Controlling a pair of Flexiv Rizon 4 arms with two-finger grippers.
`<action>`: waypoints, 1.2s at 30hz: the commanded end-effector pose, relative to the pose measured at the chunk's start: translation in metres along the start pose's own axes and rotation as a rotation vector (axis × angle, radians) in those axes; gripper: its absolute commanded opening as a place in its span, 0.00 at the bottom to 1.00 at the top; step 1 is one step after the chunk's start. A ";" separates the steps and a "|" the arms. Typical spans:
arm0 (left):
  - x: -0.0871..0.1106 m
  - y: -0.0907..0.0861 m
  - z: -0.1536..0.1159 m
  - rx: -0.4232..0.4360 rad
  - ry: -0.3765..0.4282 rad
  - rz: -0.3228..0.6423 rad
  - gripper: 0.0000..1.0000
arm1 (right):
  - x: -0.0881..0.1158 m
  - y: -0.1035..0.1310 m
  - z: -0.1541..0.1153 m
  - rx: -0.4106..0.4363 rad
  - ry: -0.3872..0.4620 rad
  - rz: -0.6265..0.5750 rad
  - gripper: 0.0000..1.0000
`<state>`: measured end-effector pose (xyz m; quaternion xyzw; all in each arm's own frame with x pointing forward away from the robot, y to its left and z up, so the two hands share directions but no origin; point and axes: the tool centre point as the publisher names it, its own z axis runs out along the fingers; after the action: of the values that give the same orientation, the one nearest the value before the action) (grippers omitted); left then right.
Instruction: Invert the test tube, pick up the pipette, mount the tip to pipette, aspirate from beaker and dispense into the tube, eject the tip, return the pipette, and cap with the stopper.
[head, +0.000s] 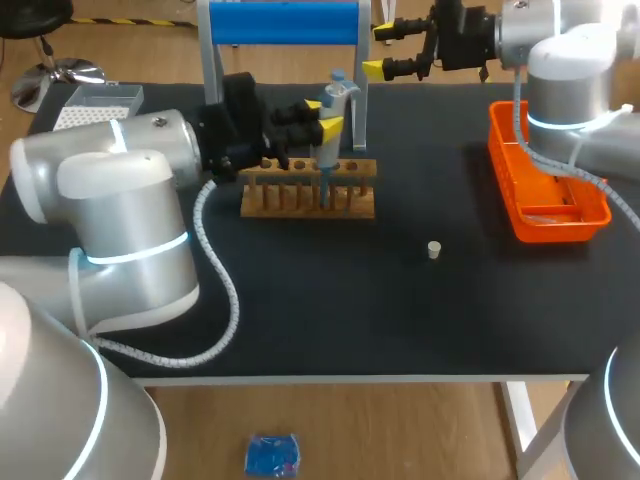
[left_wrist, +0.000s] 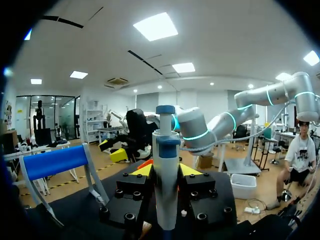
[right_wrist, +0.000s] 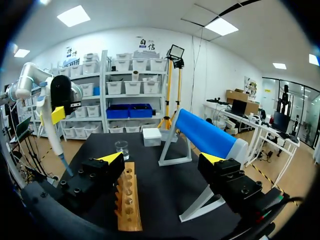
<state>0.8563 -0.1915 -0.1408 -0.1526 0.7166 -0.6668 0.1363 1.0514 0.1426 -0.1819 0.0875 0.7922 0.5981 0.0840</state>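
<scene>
My left gripper (head: 322, 117) is shut on a white and blue pipette (head: 332, 125) and holds it upright over the wooden tube rack (head: 308, 190). In the left wrist view the pipette (left_wrist: 166, 170) stands between the two yellow fingertips (left_wrist: 142, 170). From the right wrist view, the pipette (right_wrist: 52, 127) hangs beside the rack (right_wrist: 129, 197) with its tip pointing down. A glass beaker (right_wrist: 121, 148) stands beyond the rack. I cannot make out a test tube. The small white stopper (head: 434, 250) lies on the mat. My right gripper (head: 388, 50) hangs open and empty at the table's far edge.
An orange tray (head: 545, 190) sits at the right side. A blue-topped stand (head: 285, 25) rises behind the rack. A white tip box (head: 95, 105) is at the far left, and a white box (right_wrist: 151, 136) stands near the beaker.
</scene>
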 end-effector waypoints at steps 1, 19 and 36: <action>-0.032 -0.007 -0.042 -0.041 0.028 -0.007 0.00 | 0.000 0.001 -0.001 0.003 0.001 0.001 1.00; -0.159 0.012 -0.097 -0.103 -0.291 -0.125 0.00 | 0.000 0.001 -0.001 0.003 0.001 0.001 1.00; -0.210 0.004 -0.082 -0.158 -0.451 -0.197 0.00 | 0.000 0.001 -0.001 0.003 0.001 0.001 1.00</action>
<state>1.0056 -0.0228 -0.1423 -0.3675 0.7013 -0.5748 0.2065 1.0515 0.1425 -0.1819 0.0876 0.7922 0.5981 0.0841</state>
